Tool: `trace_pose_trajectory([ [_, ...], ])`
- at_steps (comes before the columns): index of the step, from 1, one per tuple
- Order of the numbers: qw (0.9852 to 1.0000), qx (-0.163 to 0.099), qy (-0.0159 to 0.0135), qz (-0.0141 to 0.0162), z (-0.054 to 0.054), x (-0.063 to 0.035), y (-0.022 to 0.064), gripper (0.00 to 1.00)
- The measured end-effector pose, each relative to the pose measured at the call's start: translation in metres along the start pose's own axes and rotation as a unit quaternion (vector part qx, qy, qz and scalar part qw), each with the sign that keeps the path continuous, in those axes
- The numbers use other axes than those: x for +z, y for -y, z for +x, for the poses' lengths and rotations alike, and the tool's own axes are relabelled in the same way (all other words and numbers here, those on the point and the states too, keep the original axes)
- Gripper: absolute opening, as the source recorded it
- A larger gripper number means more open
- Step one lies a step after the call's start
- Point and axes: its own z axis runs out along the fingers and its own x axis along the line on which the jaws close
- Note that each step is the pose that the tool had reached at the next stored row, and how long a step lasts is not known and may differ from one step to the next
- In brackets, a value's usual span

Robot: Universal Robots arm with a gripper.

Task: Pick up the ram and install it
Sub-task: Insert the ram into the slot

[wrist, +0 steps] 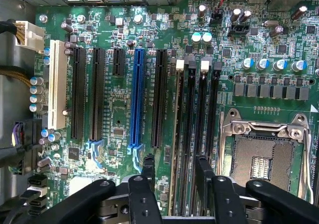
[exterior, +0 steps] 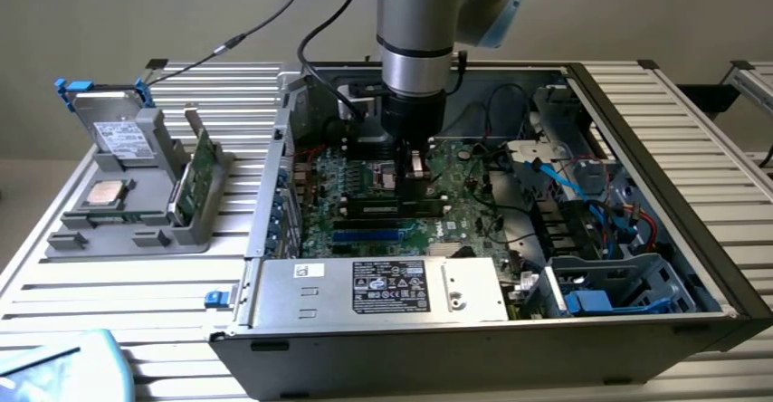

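Exterior view: a robot arm reaches down into an open computer case [exterior: 712, 266] that lies on a slatted metal table [exterior: 157, 284]. Its gripper [exterior: 415, 168] hangs low over the green motherboard [exterior: 472, 185], close above the dark memory slots near the board's middle. A ram stick [exterior: 389, 208] stands upright in one of those slots, just below the gripper. Whether the fingers touch it cannot be told from here. Outside the case, towards the exterior view's left, a grey holder [exterior: 121, 225] at the table's edge carries a second green stick [exterior: 199, 177], a square silver chip [exterior: 107, 192] and a grey drive with blue clips [exterior: 115, 130].

Wrist view: the gripper [wrist: 174, 171] looks straight down on the motherboard [wrist: 119, 114]. Its two black fingers [wrist: 148, 171] stand apart with nothing clamped between them. The ram [wrist: 176, 134] appears edge-on as a thin strip in the first memory slot, beside the long black expansion slot [wrist: 158, 99]; its near end runs in between the open jaws. The empty processor socket [wrist: 264, 157] sits on the far side of the memory slots.

Judgement: the stick seems set in its slot and let go. A good install needs it pressed down evenly at both ends until the white end latches [wrist: 180, 64] close, with the fingers kept square to the slot.
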Motion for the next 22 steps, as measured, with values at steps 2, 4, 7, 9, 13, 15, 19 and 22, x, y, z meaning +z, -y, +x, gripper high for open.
trace_pose_trajectory([
  [2, 1.0, 0.0, 0.0, 0.0, 0.001, -0.0044, -0.0004, 0.46],
  [4, 1.0, 0.0, 0.0, 0.0, 0.001, -0.0093, -0.0012, 0.46],
  [7, 1.0, 0.0, 0.0, -0.0001, 0.002, -0.0153, -0.004, 0.46],
  [9, 1.0, 0.0, -0.0001, 0.0, 0.002, -0.0176, -0.0064, 0.46],
  [13, 1.0, 0.0, 0.0004, 0.0002, 0.002, -0.0177, -0.0066, 0.31],
  [15, 1.0, 0.0, 0.0003, 0.0001, 0.002, -0.0178, -0.0066, 0.25],
  [19, 1.0, 0.0, 0.0003, 0.0001, 0.002, -0.0178, -0.0066, 0.11],
  [22, 1.0, 0.0, 0.0003, 0.0001, 0.002, -0.0178, -0.0066, 0.11],
])
